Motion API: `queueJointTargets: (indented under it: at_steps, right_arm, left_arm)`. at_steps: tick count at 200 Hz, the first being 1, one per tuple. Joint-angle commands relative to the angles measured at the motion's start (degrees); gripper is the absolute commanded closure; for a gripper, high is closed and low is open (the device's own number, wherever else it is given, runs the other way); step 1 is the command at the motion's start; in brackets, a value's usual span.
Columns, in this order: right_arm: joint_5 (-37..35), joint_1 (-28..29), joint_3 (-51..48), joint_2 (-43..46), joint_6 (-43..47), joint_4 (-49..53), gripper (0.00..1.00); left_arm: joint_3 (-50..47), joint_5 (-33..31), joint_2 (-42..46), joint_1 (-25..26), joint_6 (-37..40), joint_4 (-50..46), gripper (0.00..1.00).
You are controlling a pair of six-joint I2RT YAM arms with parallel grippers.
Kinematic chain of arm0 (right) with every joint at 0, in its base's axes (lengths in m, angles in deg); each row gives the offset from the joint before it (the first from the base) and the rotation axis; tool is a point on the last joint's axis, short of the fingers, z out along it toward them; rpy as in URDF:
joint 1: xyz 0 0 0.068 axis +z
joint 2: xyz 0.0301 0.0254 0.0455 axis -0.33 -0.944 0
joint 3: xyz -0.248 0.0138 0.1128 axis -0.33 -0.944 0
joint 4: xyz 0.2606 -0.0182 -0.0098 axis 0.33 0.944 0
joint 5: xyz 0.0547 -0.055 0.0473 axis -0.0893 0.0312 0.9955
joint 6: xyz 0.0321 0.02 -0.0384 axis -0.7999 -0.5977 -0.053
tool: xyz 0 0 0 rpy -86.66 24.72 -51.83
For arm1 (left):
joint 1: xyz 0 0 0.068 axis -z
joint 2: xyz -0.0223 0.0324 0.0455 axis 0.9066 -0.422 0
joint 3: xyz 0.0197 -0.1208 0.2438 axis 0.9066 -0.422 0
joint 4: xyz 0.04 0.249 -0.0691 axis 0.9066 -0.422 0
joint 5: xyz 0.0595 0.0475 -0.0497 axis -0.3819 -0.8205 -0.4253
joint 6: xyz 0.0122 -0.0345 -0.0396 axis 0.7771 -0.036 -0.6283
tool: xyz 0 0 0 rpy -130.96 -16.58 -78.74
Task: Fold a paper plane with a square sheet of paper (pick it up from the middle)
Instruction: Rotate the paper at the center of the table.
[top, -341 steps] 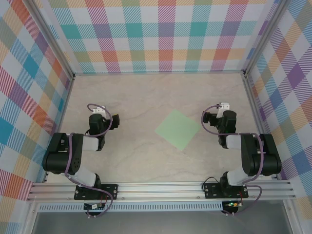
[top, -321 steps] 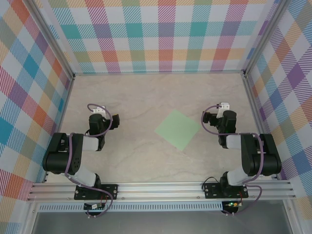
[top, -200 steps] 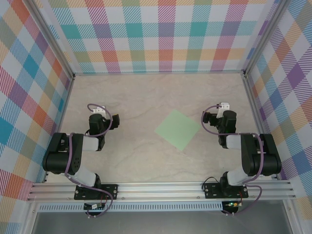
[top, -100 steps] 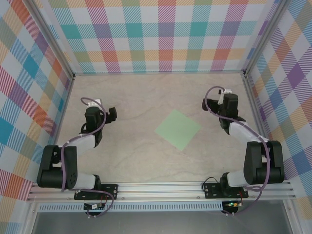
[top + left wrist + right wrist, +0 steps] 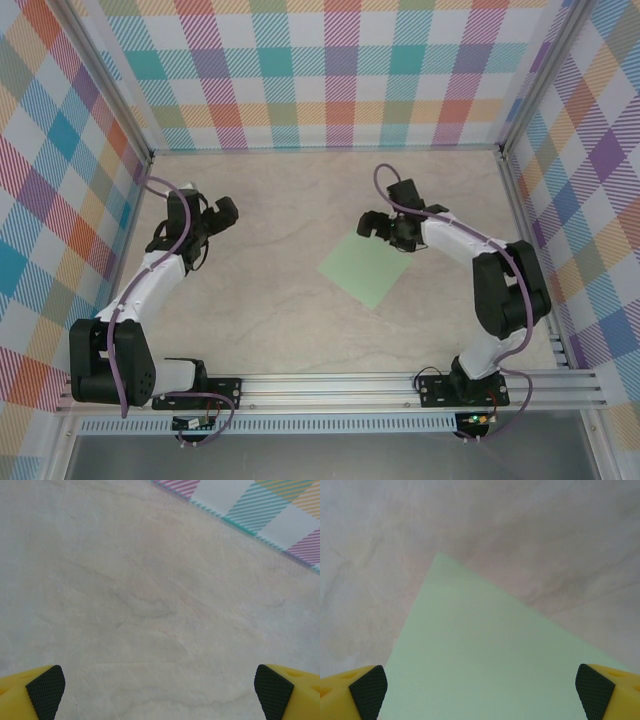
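Left end effector, right end effector: wide open, empty.
Right hangs over 12 o'clock corner of square sheet of paper; I risk pinching off-centre.

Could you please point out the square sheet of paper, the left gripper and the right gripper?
square sheet of paper [image 5: 365, 268]: top external view, middle of the sheet.
left gripper [image 5: 160, 687]: left wrist view, midway between its fingers.
right gripper [image 5: 480, 686]: right wrist view, midway between its fingers.

Paper sheet matt, smooth; table marble-look (faint veins), low sheen.
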Motion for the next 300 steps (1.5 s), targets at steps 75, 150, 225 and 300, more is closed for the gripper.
queueJointTargets:
  at_steps: [75,150,225,300]
  right_arm:
    - [9.4,14.4,4.7,-7.6,-5.1,9.3,0.00]
    - [3.1,15.7,12.0,-13.9,-5.6,10.0,0.01]
    - [6.4,16.8,-2.0,-8.3,-3.6,14.4,0.00]
    - [3.8,17.8,-12.2,12.9,-4.9,25.0,0.00]
  left_arm:
    - [1.6,5.4,-0.4,0.7,-1.4,-10.4,0.00]
    - [1.8,5.4,-0.6,0.9,-1.6,-12.3,0.00]
    - [2.6,5.1,-2.3,1.5,-3.5,-13.7,0.00]
    - [3.0,1.2,-5.1,6.3,-7.0,-14.1,0.00]
